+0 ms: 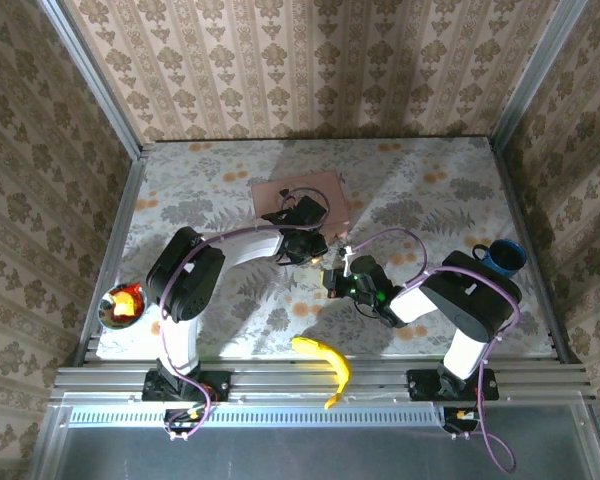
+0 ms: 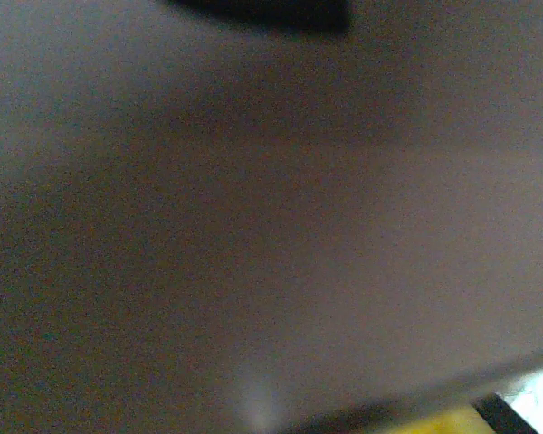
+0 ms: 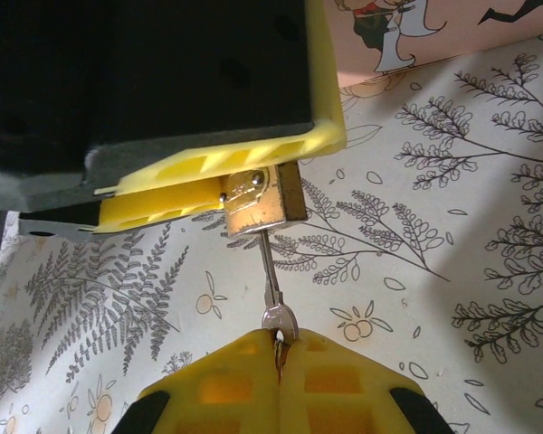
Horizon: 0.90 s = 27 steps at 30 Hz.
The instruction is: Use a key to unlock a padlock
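So, upper middle of the right wrist view, left pincer [image 3: 250, 192] clamps the padlock [image 3: 258, 206]; bottom middle, right pincer [image 3: 279, 351] pinches the key [image 3: 272, 294] stuck in it.

Left arm [image 1: 185, 280] and right arm [image 1: 470, 300] wear black joints and white shells, purple cables [image 1: 248, 233] looping behind each tool; right tool [image 3: 279, 353] has yellow hollow-ribbed fingers [image 3: 219, 389], left tool [image 1: 308, 248] a black body edged yellow
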Motion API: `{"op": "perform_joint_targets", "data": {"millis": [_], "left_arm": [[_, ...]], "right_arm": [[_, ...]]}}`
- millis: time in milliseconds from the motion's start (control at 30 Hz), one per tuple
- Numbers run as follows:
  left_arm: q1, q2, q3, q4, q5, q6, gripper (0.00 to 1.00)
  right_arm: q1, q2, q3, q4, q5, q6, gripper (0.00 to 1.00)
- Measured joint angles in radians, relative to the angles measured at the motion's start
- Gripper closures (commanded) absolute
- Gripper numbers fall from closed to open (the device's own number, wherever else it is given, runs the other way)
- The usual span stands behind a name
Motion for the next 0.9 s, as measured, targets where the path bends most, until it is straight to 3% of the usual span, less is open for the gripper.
{"op": "perform_joint_targets", "data": {"millis": [900], "left_arm": [[0.011,0.000,-0.006,0.021,0.013,-0.011,1.00]], "right_arm": [[0.000,0.020,-0.018,0.083,0.003,0.016,1.00]]}}
